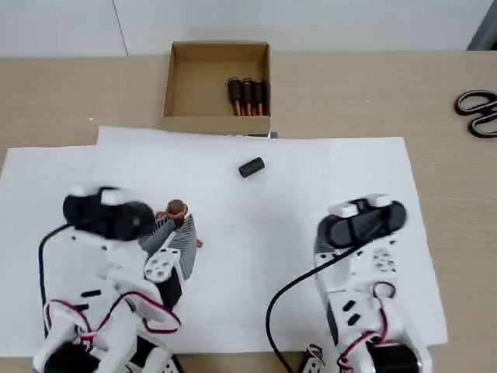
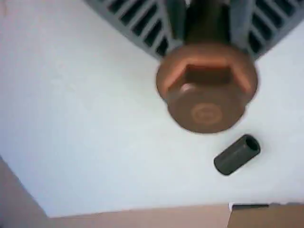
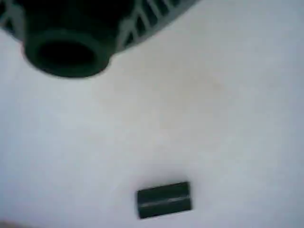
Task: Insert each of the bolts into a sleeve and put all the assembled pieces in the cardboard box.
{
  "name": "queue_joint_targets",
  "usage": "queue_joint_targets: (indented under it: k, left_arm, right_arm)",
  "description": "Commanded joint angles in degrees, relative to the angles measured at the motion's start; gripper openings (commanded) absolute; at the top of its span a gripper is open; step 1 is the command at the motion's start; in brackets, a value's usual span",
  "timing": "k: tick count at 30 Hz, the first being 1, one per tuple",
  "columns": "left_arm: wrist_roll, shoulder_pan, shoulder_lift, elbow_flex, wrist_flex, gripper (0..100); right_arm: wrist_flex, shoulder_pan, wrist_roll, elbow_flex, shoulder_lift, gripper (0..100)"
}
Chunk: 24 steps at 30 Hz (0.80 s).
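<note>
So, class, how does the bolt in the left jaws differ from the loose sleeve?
The bolt is copper-coloured, the loose sleeve black. The bolt has a wide head; the sleeve is a plain tube. The left gripper holds the bolt; the sleeve lies free. Both are outside the cardboard box.

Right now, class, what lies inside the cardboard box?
Three assembled pieces, dark sleeves with copper bolt ends showing, lie side by side by the right wall of the cardboard box, with plain floor beside them. The near wall hides a thin strip of floor behind it.
</note>
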Motion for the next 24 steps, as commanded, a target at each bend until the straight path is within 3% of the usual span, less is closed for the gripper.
queue_joint_targets:
  k: [1,10,16,24]
  left_arm:
    - [0.3,0.3,-7.7,6.9,-5.8,1]
    - [2.2,-1.0,-10.3,19.3,-21.3,1]
    - [8.3,-0.9,-10.3,21.7,-22.2,1]
    - [13.1,1.0,-10.3,21.5,-22.2,1]
  right_arm:
    - [-5.2,-7.8,-2.8,3.4,-0.6,0.3]
    - [-14.0,-23.4,-3.2,12.2,-0.6,0.3]
    - [-18.2,-31.9,-3.0,15.1,-0.6,0.3]
    - [-19.7,-35.3,-3.0,15.4,-0.6,0.3]
